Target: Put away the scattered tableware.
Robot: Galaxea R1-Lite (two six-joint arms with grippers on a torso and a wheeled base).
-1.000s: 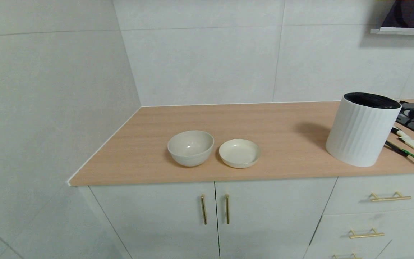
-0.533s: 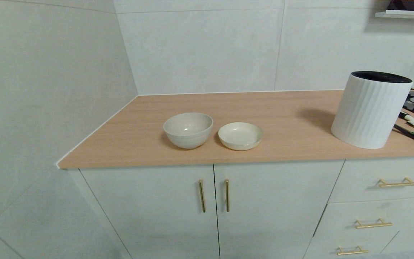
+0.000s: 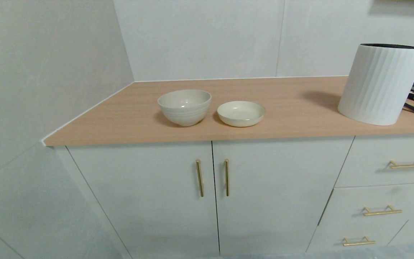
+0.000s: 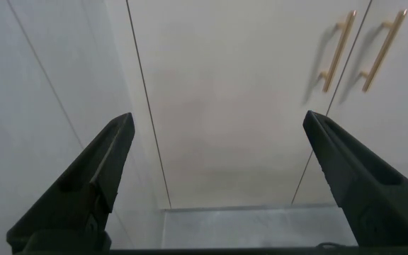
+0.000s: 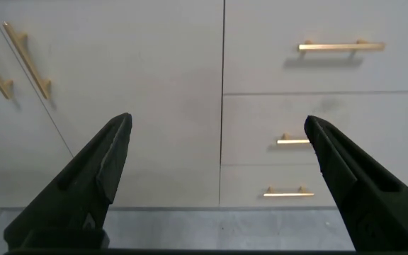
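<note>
L gripper [image 4: 217, 120] jaws wide apart, empty, low in front of cabinet doors [image 4: 211, 106]. R gripper [image 5: 217, 119] also spread, empty, facing drawers [image 5: 317, 92]. Up on countertop [image 3: 286, 104]: deep bowl [image 3: 184, 106] left, shallow dish [image 3: 241, 113] just right of it, small gap. Far right: white ribbed canister [image 3: 381, 84].

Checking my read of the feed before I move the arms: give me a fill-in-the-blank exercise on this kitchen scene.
1. On the countertop, the deep bowl stands on the robot's ___ side of the shallow dish.
2. The two cabinet doors below them are both ___.
3. The left gripper and right gripper are both ___, with nothing between them.
Missing words: left; closed; open.
</note>
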